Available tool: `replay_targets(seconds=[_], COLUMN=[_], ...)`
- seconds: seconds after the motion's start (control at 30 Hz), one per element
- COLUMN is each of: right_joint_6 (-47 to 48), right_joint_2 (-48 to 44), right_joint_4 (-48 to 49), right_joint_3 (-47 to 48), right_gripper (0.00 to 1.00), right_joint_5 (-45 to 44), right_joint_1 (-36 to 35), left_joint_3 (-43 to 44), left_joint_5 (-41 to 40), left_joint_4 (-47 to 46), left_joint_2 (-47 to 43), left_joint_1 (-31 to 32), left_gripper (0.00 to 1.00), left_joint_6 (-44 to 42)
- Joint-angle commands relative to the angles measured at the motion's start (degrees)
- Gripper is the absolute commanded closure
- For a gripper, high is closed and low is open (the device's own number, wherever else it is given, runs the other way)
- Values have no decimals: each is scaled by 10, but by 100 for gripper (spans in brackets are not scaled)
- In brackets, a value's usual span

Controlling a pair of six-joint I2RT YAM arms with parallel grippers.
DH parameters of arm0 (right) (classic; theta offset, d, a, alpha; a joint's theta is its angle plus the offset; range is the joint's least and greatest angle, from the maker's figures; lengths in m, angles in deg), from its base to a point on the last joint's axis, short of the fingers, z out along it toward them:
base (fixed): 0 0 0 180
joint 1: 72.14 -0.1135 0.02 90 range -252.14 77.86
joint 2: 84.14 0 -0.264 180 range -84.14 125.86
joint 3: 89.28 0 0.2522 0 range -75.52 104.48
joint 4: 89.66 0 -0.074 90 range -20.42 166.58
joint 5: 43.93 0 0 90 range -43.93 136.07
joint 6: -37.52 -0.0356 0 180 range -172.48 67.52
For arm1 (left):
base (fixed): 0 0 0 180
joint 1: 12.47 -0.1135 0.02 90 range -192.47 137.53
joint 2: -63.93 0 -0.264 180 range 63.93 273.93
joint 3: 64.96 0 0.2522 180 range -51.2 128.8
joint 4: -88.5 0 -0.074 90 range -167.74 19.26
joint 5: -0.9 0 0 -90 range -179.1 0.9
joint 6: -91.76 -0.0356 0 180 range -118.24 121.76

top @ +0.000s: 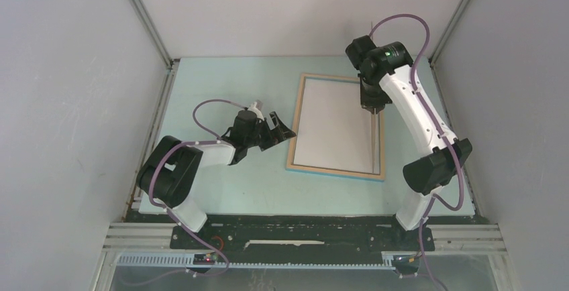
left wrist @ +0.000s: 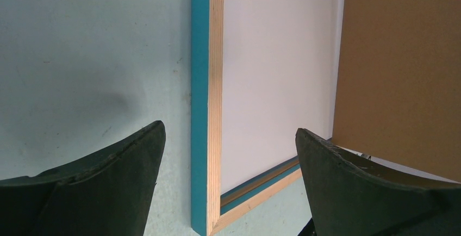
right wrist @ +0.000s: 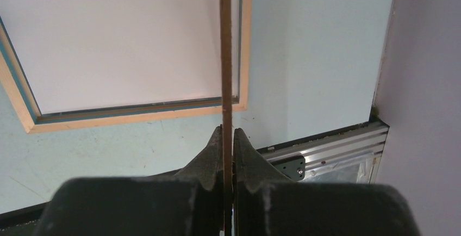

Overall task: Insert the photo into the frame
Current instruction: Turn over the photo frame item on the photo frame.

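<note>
A pale blue-green table (top: 228, 190) holds a light-wood rectangular frame (top: 335, 171), back up, around a white paper sheet (top: 332, 127). The right gripper (right wrist: 228, 135) pinches a brown backing board (left wrist: 402, 67) upright above it. The left gripper (left wrist: 229, 130) gapes wide, empty, beside the frame.

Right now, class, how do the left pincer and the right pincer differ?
The left pincer is open and empty; the right pincer is shut on the brown board, gripping it by its edge. The left pincer is beside the frame at its left side; the right pincer is over its right side. Both are black, with two fingers.
</note>
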Motion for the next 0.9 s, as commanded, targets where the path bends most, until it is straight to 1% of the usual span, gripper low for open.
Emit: replay_targets(seconds=[0.0,0.57,0.87], right_joint_6=[-14,-21,-36], right_joint_2=[-21,-34,-10], right_joint_4=[-3,-3,-2], right_joint_3=[23,-33,-39], right_gripper=[100,100,100], right_joint_5=[-49,-89,-102], right_joint_1=[4,12,1], left_joint_3=[20,20,19], left_joint_5=[-11,-10,-9], left_joint_4=[-10,-9,-10], left_joint_2=[-16,-15,-16], left_joint_1=[6,6,6], left_gripper=[3,3,3], left_joint_6=[-18,-19,-19])
